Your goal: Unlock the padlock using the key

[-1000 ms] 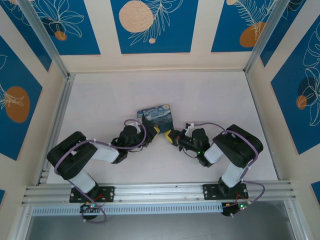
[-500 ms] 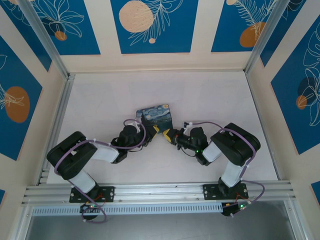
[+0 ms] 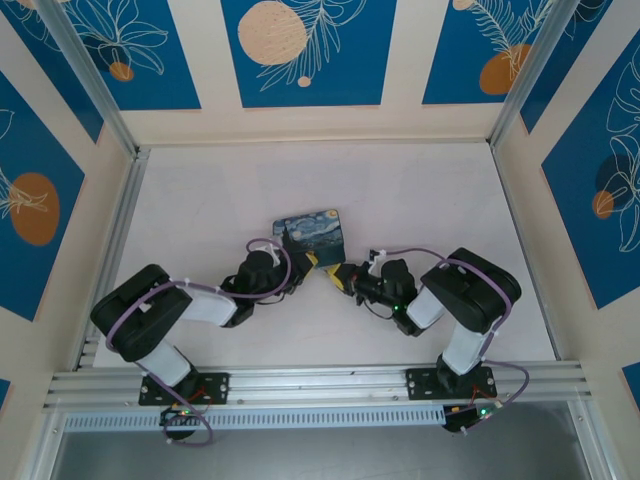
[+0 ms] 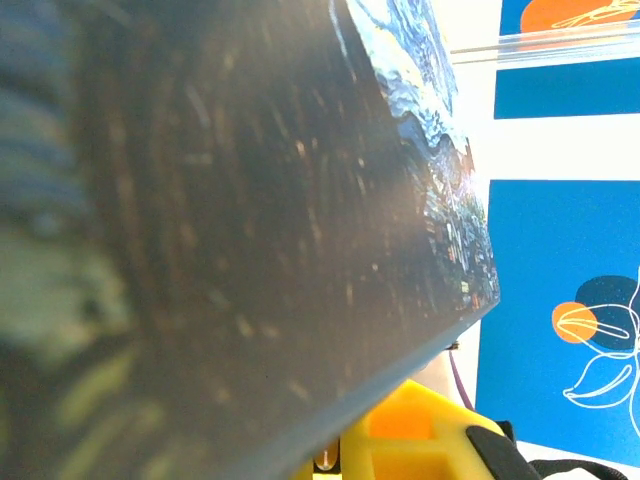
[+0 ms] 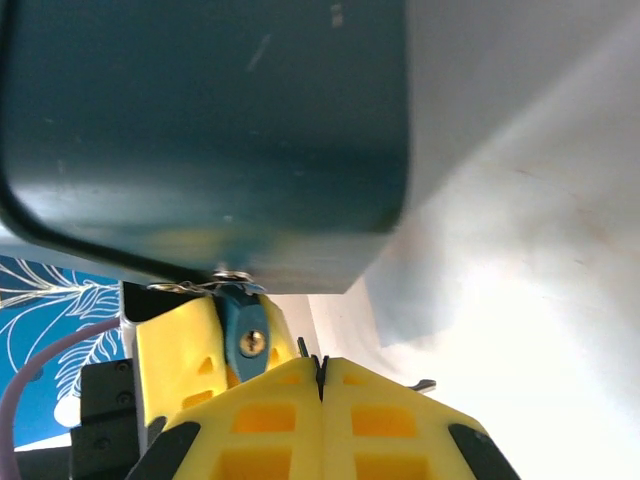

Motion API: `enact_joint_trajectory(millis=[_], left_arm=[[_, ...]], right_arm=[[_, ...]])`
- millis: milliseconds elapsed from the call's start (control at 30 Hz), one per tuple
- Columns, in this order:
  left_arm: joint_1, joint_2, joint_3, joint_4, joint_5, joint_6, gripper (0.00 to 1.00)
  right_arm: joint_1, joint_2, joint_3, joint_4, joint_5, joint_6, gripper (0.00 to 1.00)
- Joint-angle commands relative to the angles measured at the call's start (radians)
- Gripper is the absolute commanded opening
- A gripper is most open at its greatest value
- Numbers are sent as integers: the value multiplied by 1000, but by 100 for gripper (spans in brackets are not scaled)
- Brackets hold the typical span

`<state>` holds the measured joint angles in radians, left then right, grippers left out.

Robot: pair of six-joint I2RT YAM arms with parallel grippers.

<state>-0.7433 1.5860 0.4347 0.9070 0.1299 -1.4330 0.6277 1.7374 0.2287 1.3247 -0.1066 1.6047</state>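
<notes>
Padlock [image 5: 244, 335]: sat at tin [image 5: 200, 130] edge, against left end effector [image 3: 311, 260], whose grip was unclear.
Right end effector [image 5: 320, 378]: fingers were pressed together on key [image 5: 320, 366].

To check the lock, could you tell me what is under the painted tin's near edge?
The padlock, brass keyhole showing, beside a yellow finger; its shackle is mostly hidden against the tin.

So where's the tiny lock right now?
In the right wrist view, the small blue padlock with a brass keyhole hangs under the dark blue tin box, low on the left, gripped by the left pincer.
</notes>
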Motion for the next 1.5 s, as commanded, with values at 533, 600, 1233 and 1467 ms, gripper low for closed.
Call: enact_joint_trajectory(millis=[533, 600, 1233, 1467], left_arm=[[37, -95, 48, -55, 131, -73, 0], [36, -100, 51, -57, 130, -78, 0], [37, -106, 50, -72, 125, -71, 0], [37, -110, 43, -72, 120, -71, 0]], right_arm=[[71, -482, -42, -443, 146, -84, 0], [75, -581, -19, -593, 186, -109, 0], [46, -436, 85, -517, 114, -110, 0], [51, -393, 105, -491, 111, -102, 0]])
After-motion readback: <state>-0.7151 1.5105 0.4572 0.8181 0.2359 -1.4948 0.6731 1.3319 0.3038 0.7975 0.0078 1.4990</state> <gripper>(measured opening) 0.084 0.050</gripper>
